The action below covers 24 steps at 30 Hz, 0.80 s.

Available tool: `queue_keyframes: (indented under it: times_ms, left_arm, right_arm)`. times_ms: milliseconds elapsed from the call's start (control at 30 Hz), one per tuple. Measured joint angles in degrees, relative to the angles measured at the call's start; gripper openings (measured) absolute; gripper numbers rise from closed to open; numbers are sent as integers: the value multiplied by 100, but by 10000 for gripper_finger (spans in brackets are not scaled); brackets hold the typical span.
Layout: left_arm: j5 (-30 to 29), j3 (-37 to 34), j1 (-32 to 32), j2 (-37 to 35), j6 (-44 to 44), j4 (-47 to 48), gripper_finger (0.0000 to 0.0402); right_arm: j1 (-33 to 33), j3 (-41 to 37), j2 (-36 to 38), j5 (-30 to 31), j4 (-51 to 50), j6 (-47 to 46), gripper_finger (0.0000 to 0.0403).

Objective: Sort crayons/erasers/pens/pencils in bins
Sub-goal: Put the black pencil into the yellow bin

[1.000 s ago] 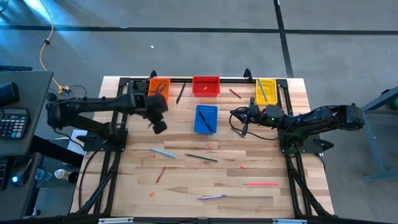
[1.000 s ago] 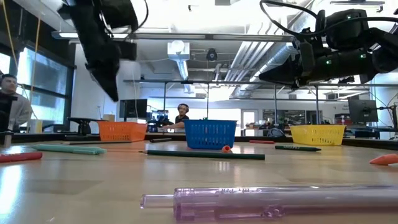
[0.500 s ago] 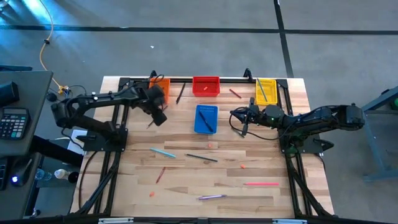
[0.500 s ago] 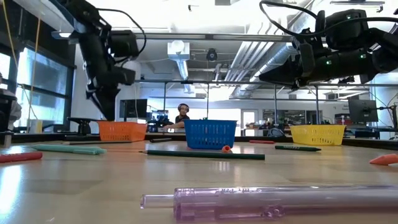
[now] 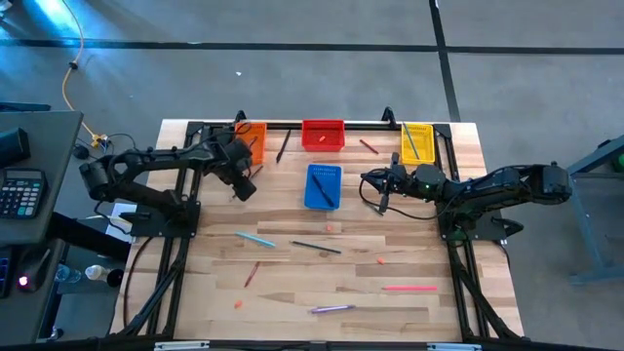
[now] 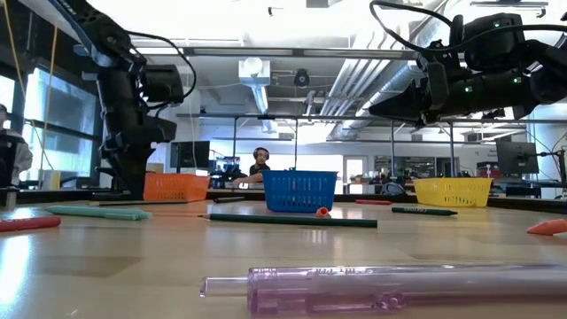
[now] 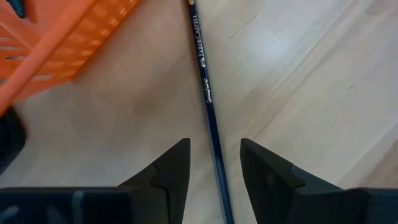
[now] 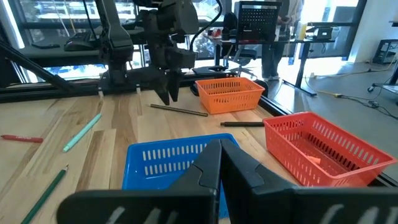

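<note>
Left gripper [image 7: 212,163] fingers apart, straddling a dark pencil [image 7: 205,93] lying on the table beside the orange bin [image 7: 56,46], upper left of high view. Right gripper [image 5: 382,202] fingers together, hovering right of blue bin [image 5: 323,186].

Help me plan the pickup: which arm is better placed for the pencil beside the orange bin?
Left. Its open pincer straddles the pencil by the orange bin; the right pincer hangs beyond the blue bin.
</note>
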State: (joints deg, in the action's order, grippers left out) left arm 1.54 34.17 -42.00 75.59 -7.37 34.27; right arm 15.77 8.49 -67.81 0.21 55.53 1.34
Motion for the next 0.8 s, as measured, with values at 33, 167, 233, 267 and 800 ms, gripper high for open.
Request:
queue_keyframes:
  times_ms: [33,167,233,267,800]
  left_arm:
    - [-2,-35,0,0,-9,-63,124]
    - [63,-217,0,0,-116,-281,112]
    - [198,-317,0,0,-159,-386,106]
    - [260,-363,0,0,-182,-441,104]
    - [203,-682,70,-20,-92,-781,45]
  right_arm:
    - [0,0,0,2,2,0,0]
    - [0,0,0,0,0,0,0]
    - [0,0,0,2,0,0,0]
    - [0,1,0,1,0,0,0]
    - [0,2,0,1,2,-2,0]
